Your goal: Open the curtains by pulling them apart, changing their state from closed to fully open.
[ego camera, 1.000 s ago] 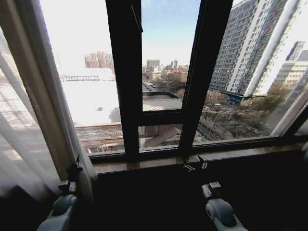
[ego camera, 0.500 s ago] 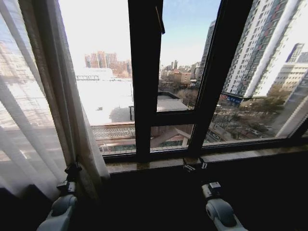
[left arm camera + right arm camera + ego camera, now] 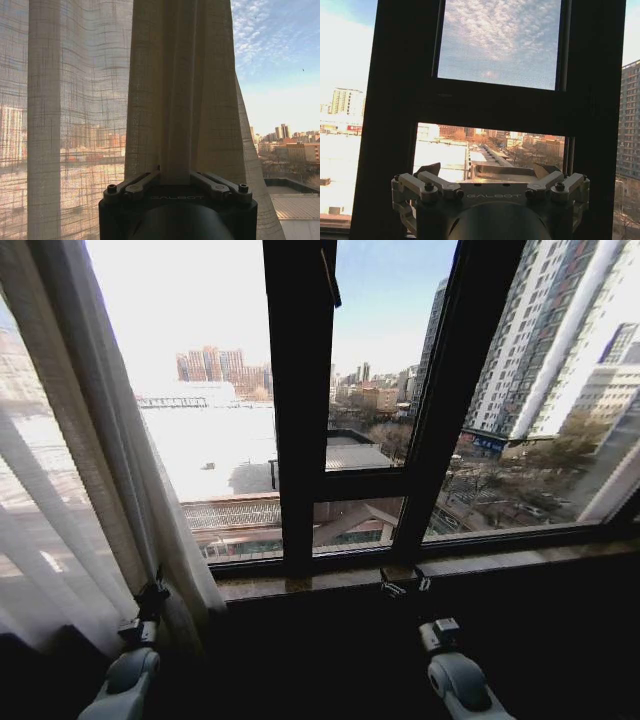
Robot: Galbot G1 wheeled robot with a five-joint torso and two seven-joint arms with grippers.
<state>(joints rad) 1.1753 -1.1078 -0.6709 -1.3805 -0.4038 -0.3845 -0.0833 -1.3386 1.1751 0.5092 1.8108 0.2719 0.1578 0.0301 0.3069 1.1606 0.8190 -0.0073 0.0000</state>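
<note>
The left tool [image 3: 175, 175] is clamped on a fold of the curtains [image 3: 175, 90], gathered at the left. That thin pinch could slip free under a hard pull. The right tool [image 3: 490, 172] hangs spread apart before the window frame [image 3: 395, 125], idle.

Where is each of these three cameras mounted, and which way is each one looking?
Head view: on the robot's head, looking down at the window frame; both arms show below.
Left wrist view: on the left arm, facing the curtain; left gripper shut on it.
Right wrist view: on the right arm, facing the frame; right gripper open.
Shared: curtain, frame, city.
</note>
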